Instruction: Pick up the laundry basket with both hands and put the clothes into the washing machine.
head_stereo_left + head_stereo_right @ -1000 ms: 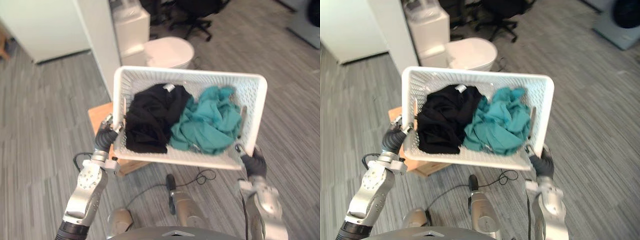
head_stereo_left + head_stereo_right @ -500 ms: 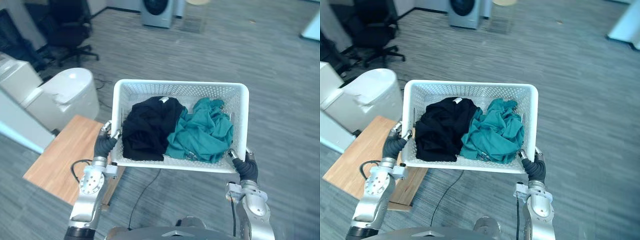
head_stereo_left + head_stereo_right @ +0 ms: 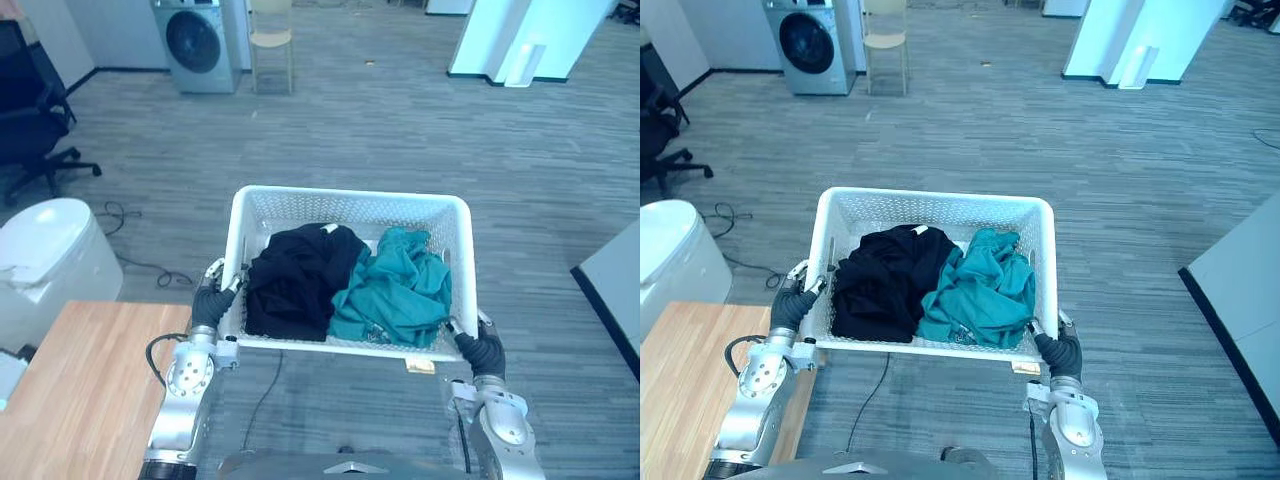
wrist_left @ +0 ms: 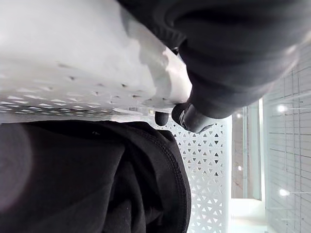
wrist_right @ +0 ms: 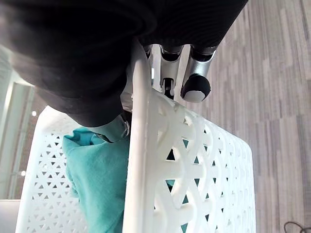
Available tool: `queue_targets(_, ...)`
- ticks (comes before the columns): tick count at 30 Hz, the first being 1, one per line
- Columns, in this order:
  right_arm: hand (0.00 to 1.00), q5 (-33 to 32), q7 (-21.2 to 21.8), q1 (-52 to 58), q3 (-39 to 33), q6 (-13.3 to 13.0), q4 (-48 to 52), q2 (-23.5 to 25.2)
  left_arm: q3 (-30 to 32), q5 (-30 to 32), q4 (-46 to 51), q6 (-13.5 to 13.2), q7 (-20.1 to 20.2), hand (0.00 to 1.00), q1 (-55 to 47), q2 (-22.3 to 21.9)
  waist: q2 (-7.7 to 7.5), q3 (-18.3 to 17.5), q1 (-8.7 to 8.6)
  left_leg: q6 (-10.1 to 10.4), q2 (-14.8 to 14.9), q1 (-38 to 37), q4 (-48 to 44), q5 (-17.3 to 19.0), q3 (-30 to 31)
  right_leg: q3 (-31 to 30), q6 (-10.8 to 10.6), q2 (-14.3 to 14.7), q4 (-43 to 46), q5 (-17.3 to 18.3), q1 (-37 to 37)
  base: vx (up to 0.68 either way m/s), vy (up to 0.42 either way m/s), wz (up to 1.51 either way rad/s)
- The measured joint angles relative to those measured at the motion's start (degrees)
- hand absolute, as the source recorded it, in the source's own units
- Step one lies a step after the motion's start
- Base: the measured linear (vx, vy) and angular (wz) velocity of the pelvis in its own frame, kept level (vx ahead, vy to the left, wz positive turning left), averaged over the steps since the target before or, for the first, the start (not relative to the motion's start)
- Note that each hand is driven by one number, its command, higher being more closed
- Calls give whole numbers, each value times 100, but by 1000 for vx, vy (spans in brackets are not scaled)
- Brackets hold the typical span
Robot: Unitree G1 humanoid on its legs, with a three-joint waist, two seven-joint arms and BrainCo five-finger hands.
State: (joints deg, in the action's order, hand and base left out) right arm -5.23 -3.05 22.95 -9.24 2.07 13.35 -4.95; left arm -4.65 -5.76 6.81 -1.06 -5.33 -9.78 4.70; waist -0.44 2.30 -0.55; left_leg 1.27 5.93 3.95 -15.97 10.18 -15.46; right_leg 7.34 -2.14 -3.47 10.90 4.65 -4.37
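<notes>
Two sets of fingers are clamped on the short ends of a white perforated plastic laundry basket (image 3: 350,196), one set to each end. In the left wrist view, dark-tipped fingers (image 4: 193,119) hook over the rim just beside the black cloth. In the right wrist view, silver fingers (image 5: 196,89) press against the outside of the lattice wall, and the rim is gripped between them and the rest of the hand.

From the head camera, the left hand (image 3: 212,301) holds the basket's 9 o'clock end. The right hand (image 3: 483,351) holds its corner at about 4 o'clock. The basket hangs level between them, in the air above the grey plank floor (image 3: 420,130).

Inside it lie a crumpled black garment (image 3: 295,282) in the 9 o'clock half and a bunched teal garment (image 3: 396,290) in the 3 o'clock half. The two touch along the middle.

A wooden worktop (image 3: 70,390) lies at 7 o'clock, beside and below the left arm. A rounded white appliance (image 3: 45,262) stands at 9 o'clock, and a black office chair (image 3: 28,125) at 10 o'clock. Far off at 11 o'clock stands a grey front-loading washing machine (image 3: 196,45), well apart from the basket, with a small pale chair (image 3: 272,45) just beside it.
</notes>
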Motion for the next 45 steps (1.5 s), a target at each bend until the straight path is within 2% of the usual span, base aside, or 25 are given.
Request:
queue_targets(4,100,-10,-10,-30,114,0,-82,1,9,0,21,1,-72,100,-5,120,0,28,84,10,-47,192,-470,-12,60,118,-53,-138,128,144,33,-3,80,26)
queue_targets(8,100,-11,-133,-75,198,0,-79,-31,3,-13,180,2,-116,100,-62,136,59,197,158,97,260,773,-1780,156,-214,82,-29,-253,177,391,237,-29,80,1)
queue_targets(11,100,-8,-293,-248,222,-1,-80,-28,6,-13,414,-13,-183,100,-44,90,129,196,105,103,365,971,-917,294,-158,55,-117,-437,151,444,170,44,198,-9)
queue_targets(12,100,0,-382,-347,226,-8,-84,-31,5,-13,404,-16,-212,100,16,69,172,195,62,191,356,1010,-484,127,-106,28,-184,-518,110,483,155,156,347,2)
queue_targets(15,100,5,-616,-487,282,-25,-82,-18,0,-11,378,-11,-338,100,182,60,188,206,-16,105,48,1043,-543,-18,-127,-63,-370,-736,82,517,208,215,281,20)
queue_targets(16,100,11,-643,-536,295,-30,-86,-13,-4,5,377,-6,-381,100,217,81,171,205,-38,-160,-11,1218,-1017,225,-133,-95,-611,-899,288,657,198,269,359,33)
queue_targets(18,100,29,-648,-540,330,-30,-93,-13,-3,19,377,13,-431,100,200,100,78,163,18,-229,-153,1220,-1276,508,-206,-211,-865,-1076,523,847,142,255,294,6)
queue_targets(20,100,65,-647,-606,352,-76,-241,-10,5,35,376,15,-442,100,186,126,18,120,150,-401,-386,1068,-1510,941,-379,-514,-963,-1385,1836,1178,-240,326,203,-16)
queue_targets(21,100,106,-647,-678,354,-83,-469,28,-1,37,370,29,-437,100,158,169,-91,152,180,-449,-586,756,-1458,1104,-519,-739,-925,-1598,3429,1107,-755,399,151,-19)
queue_targets(22,100,115,-645,-707,372,-86,-751,140,-16,41,367,100,-426,100,94,234,-223,150,181,-549,-829,333,-1262,1205,-565,-690,-703,-1766,4591,692,-1062,417,126,-21)
queue_targets(24,100,120,-629,-743,391,-88,-1105,222,-25,163,360,159,-420,100,-28,278,-212,129,138,-661,-984,-349,-771,1258,-529,-632,-276,-1588,5421,662,-1239,522,61,-22)
queue_targets(27,100,118,-619,-723,389,-88,-1085,221,-68,258,351,183,-376,100,110,328,38,110,-190,-591,-832,-1073,72,1229,-310,-197,-26,-796,5388,1449,-2139,540,-2,19)
queue_targets(29,100,117,-626,-710,308,-89,-960,98,-187,257,179,181,-370,100,402,325,220,143,-356,-329,-653,-1597,611,1081,-183,39,85,-528,4348,1464,-2700,604,-75,54)
queue_targets(31,100,116,-637,-691,219,-94,-953,86,-272,256,-76,170,-355,100,730,335,150,97,-459,-227,-531,-1889,760,1021,-88,224,163,-389,2067,680,-2956,711,-140,50)
queue_targets(32,100,117,-695,-655,221,-94,-901,69,-287,256,-239,153,-370,100,841,302,75,54,-496,-57,-443,-2108,740,1040,-4,285,384,-260,1086,-622,-2866,851,-233,23)
queue_targets(33,100,118,-770,-597,218,-90,-813,-49,-338,257,-408,137,-386,100,886,189,298,40,-500,52,-196,-2222,630,986,45,367,345,-93,1118,-1049,-2717,1181,-354,16)
queue_targets(34,100,124,-825,-563,202,-32,-614,-150,-349,267,-626,140,-398,100,1045,122,284,161,-445,214,-39,-2020,-218,355,82,394,303,-212,1904,-472,-2719,848,-260,9)
queue_targets(35,100,124,-844,-480,193,-9,-518,-173,-362,265,-730,141,-403,100,1049,46,240,230,-483,164,-23,-1969,-647,-68,95,448,341,-359,2360,-310,-2705,786,-289,10)
queue_targets(36,100,125,-879,-342,194,-5,-376,-256,-362,264,-787,148,-417,100,950,-72,219,358,-535,170,105,-1879,-1492,-871,58,629,532,-501,3023,-88,-2581,547,-227,16)
queue_targets(37,100,124,-930,-91,194,5,-117,-248,-400,256,-641,143,-408,100,690,-142,234,382,-550,182,599,-1452,-3083,-1862,34,620,143,-393,2518,398,-1914,669,-276,14)
queue_targets(38,100,119,-999,-30,193,9,34,-224,-413,245,-559,125,-410,100,612,-176,317,387,-551,85,913,-1164,-4028,-1915,26,592,214,-215,2470,775,-1638,631,-232,-31)
queue_targets(39,100,110,-1094,-51,197,8,205,-231,-365,145,-418,94,-424,100,483,-280,502,381,-363,-65,1385,-528,-5535,-1734,52,518,286,119,2493,1107,-1304,668,-160,-80)
queue_targets(40,100,108,-1129,-87,243,8,283,-190,-310,79,-274,93,-423,100,388,-271,448,403,-174,-221,1543,-33,-6348,-1390,-21,358,518,262,2486,1446,-953,684,-123,-95)
queue_targets(43,100,105,-1195,-89,247,1,481,-51,-273,-25,-92,56,-424,100,117,-307,300,368,9,-390,1558,973,-6247,-604,-368,35,686,269,2101,1850,-196,719,-38,-61)
queue_targets(45,100,105,-1205,-120,249,2,478,-52,-265,-38,-66,38,-424,100,72,-346,300,360,85,-293,1428,1624,-4922,-134,-625,-177,600,226,1629,2004,476,658,63,-40)
